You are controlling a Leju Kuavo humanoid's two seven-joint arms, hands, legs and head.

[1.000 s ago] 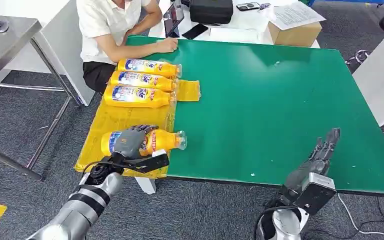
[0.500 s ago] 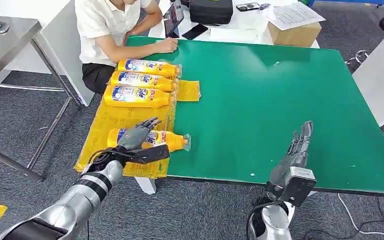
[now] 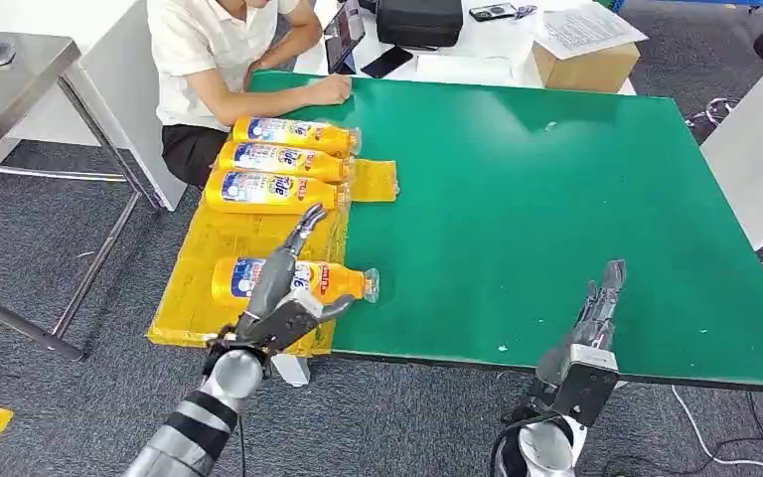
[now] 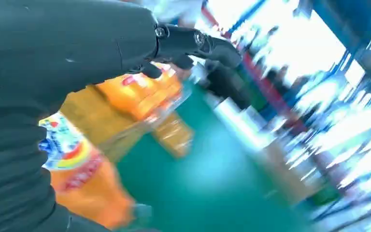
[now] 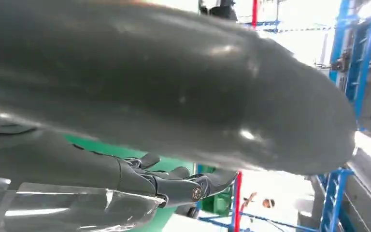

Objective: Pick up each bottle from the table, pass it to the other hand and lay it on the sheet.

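One yellow bottle lies on its side at the near end of the yellow sheet, cap toward the green table. My left hand hovers over it with fingers stretched out and apart, holding nothing. The blurred left wrist view shows that bottle under my left hand. Three more yellow bottles lie side by side at the far end of the sheet. My right hand is open at the table's front edge, fingers straight, with nothing in it; its fingers are empty in the right wrist view.
A person in a white shirt sits at the table's far left corner, a forearm resting on it. A cardboard box, a black bag and a phone lie beyond the far edge. A metal table stands left.
My left hand has let go of the bottle and risen, fingers straightened; the bottle now lies free on the sheet. My right hand has drawn back toward the front edge.
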